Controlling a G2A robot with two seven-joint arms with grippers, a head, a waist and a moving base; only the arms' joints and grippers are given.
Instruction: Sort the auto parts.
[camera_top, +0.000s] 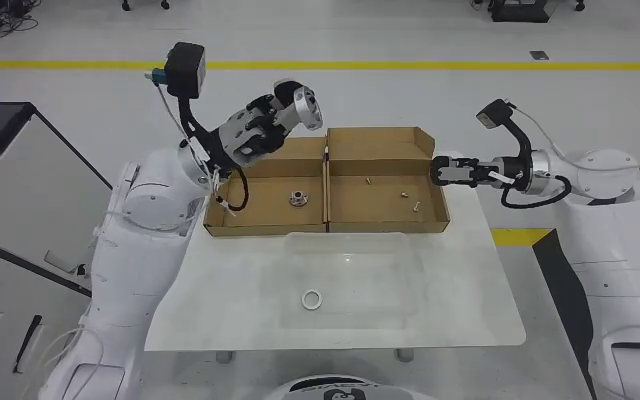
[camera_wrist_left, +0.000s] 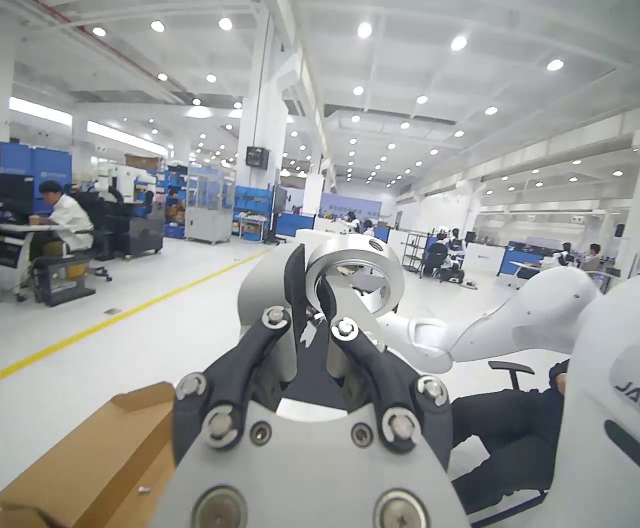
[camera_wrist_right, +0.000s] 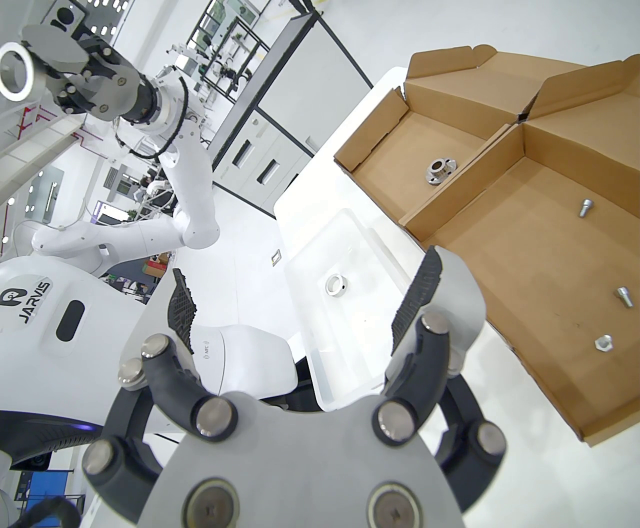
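My left gripper (camera_wrist_left: 311, 282) is shut on a silver metal ring (camera_wrist_left: 356, 267), held high in the air. From above, the left gripper (camera_top: 288, 108) and the ring (camera_top: 304, 102) hang over the back edge of the left cardboard box (camera_top: 240, 205). In that box lies a metal flange (camera_top: 298, 198). The right cardboard box (camera_top: 385, 215) holds a few small bolts (camera_wrist_right: 584, 207) and a nut (camera_wrist_right: 603, 343). My right gripper (camera_wrist_right: 305, 295) is open and holds nothing; it is at the right box's outer wall (camera_top: 438, 172).
A clear plastic tray (camera_top: 400, 300) sits on the white table (camera_top: 500, 310) in front of the boxes, with a white ring (camera_top: 313, 299) inside it. A grey cabinet stands off the table's left side.
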